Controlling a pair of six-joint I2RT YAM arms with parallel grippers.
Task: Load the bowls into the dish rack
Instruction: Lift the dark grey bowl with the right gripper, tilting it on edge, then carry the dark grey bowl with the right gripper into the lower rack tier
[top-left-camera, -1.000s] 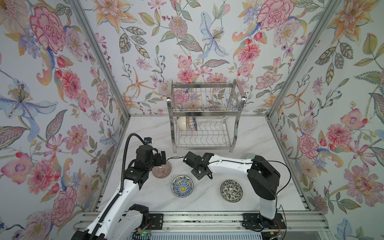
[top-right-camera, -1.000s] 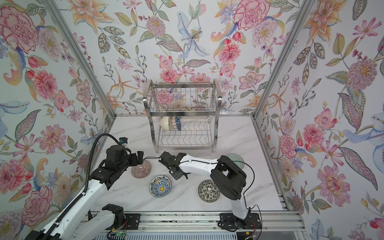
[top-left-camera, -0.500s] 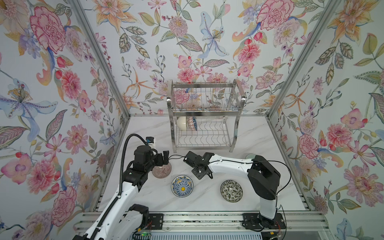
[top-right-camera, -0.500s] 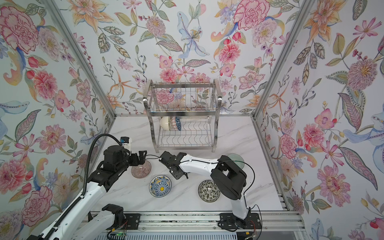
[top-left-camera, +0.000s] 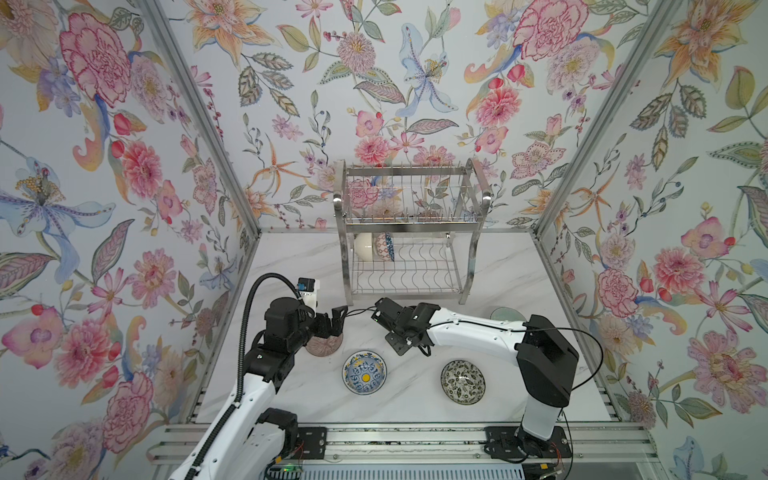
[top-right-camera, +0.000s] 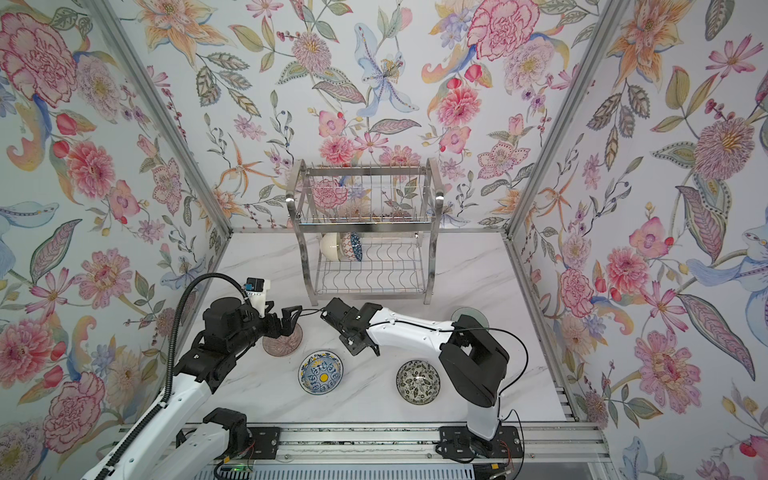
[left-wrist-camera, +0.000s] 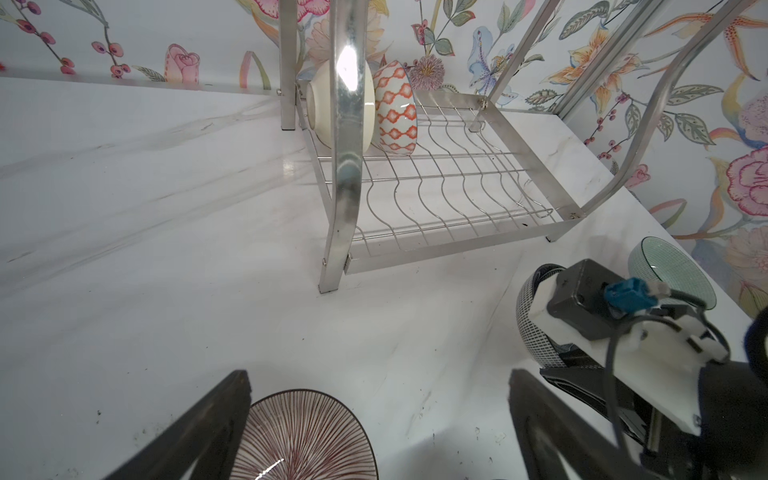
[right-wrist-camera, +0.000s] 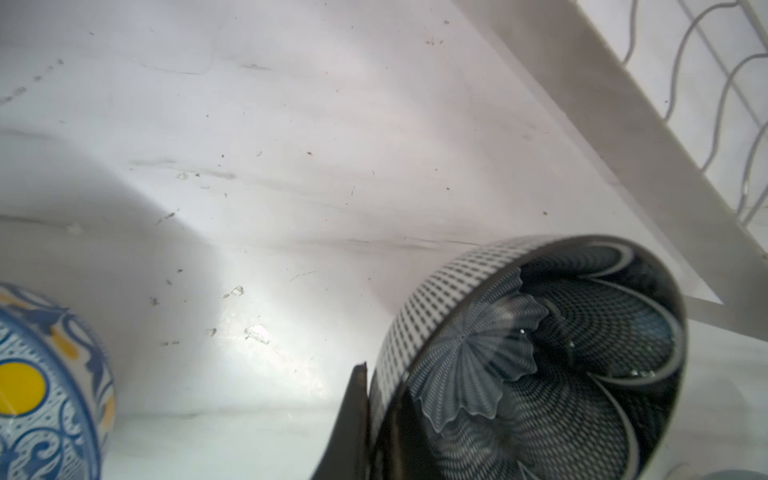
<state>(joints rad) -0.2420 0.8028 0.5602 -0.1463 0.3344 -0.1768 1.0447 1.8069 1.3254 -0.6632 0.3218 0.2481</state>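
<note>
the dark navy bowl (right-wrist-camera: 540, 353), flower-patterned inside and checked outside, is held somewhat tilted with its opening mostly up. the right gripper (right-wrist-camera: 380, 399) pinches its wall, one finger outside and one inside, jaws closed down to the thickness of the ceramic. the bowl looks lifted off the table (top-left-camera: 299, 266), though its lowest edge is hidden.

the dish rack (top-left-camera: 409, 226) lies straight ahead of this grip, and its front rail is close by in the right wrist view. on the lower shelf (left-wrist-camera: 449, 195) the cream bowl (left-wrist-camera: 322, 108) and the lattice bowl (left-wrist-camera: 395, 112) stand on edge at one end, touching. the wavy slots beside the lattice bowl are free. a round bowl has no long axis, so the coming move likely turns on bringing the rim plane parallel to those two while going forward under the upper tier.

the left gripper (left-wrist-camera: 378, 376) hangs spread as wide as it goes, holding nothing, over the mauve ribbed bowl (left-wrist-camera: 305, 436) near the rack's front leg. the right arm is the better placed for the open slots.

the pale green bowl (left-wrist-camera: 673, 270) sits near the rack's other front leg. the yellow-centred bowl (top-left-camera: 364, 372) and the black-white leafy bowl (top-left-camera: 462, 381) sit nearer the arms' bases.
</note>
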